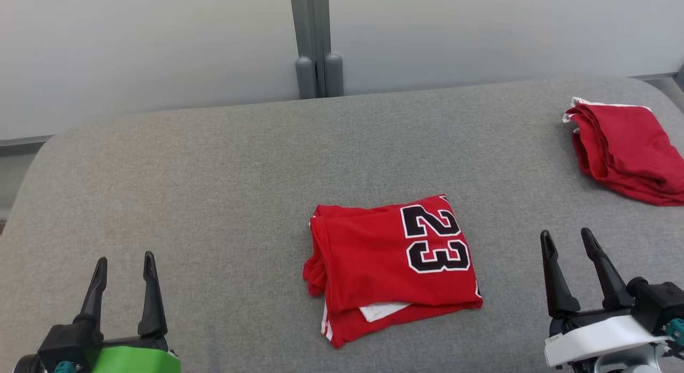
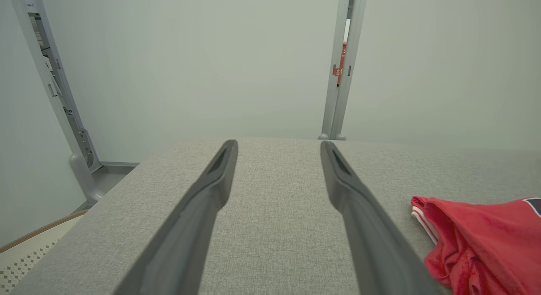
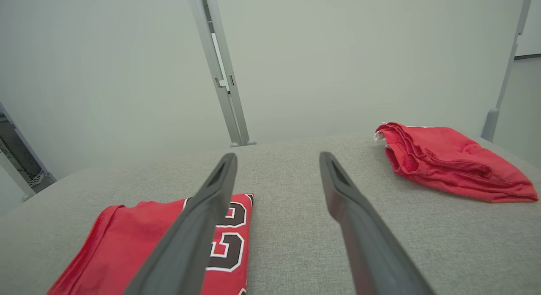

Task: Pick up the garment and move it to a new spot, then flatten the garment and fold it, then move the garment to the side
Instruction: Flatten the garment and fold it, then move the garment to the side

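Garment (image 1: pixel 393 266), a red jersey with a black 23, is lying folded in a rough square near the middle of the grey worktop (image 1: pixel 214 175), with a white inner layer peeking out at its near edge. Left gripper (image 1: pixel 125 258) is sitting at the near left, well apart from it, fingers standing wide and holding nothing. Right gripper (image 1: pixel 566 233) is sitting at the near right, fingers likewise wide and empty. A second red cloth (image 1: pixel 628 151) is lying folded at the far right corner.
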Controlling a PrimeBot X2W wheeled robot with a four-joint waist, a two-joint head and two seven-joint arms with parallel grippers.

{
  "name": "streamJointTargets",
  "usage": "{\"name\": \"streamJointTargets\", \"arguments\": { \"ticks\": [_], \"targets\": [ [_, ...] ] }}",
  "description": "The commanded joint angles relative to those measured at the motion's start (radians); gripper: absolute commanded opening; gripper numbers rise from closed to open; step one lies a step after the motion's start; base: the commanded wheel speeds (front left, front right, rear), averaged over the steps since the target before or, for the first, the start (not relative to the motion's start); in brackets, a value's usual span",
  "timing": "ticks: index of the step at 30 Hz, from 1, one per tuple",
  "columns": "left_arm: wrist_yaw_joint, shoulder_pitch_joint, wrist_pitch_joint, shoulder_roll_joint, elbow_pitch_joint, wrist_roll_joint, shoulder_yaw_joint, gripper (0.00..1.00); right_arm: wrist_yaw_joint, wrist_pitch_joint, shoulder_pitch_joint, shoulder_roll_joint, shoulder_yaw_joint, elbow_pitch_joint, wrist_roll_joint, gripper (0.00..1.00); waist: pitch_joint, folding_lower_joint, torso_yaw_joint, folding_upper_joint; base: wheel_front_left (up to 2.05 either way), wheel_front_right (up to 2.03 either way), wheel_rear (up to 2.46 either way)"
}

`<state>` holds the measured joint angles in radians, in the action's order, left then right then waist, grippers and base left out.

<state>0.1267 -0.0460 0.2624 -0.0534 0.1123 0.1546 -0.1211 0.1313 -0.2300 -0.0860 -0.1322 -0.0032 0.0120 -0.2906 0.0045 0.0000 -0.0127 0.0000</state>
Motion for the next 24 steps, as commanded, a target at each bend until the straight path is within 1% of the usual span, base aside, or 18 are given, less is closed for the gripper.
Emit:
{"name": "streamJointTargets", "arguments": {
  "ticks": [1,10,24],
  "targets": [
    [0.002,-0.015,0.003,-0.011,0.002,-0.011,-0.002,1.0,-0.001,0.007,-0.017,0.004,0.006,-0.013,0.013,1.0,-0.006,0.0,0.006,0.0,0.0,0.0,0.0],
    [0.003,-0.024,0.003,-0.039,0.012,-0.016,0.016,1.0,-0.001,0.025,-0.039,0.032,0.03,-0.043,0.036,1.0,-0.024,0.0,0.03,0.0,0.0,0.0,0.0],
    [0.001,-0.029,-0.003,-0.053,0.016,-0.007,0.04,1.0,-0.001,0.056,-0.051,0.052,0.026,-0.049,0.056,1.0,-0.022,0.0,0.043,0.0,0.0,0.0,0.0]
  ]
}}
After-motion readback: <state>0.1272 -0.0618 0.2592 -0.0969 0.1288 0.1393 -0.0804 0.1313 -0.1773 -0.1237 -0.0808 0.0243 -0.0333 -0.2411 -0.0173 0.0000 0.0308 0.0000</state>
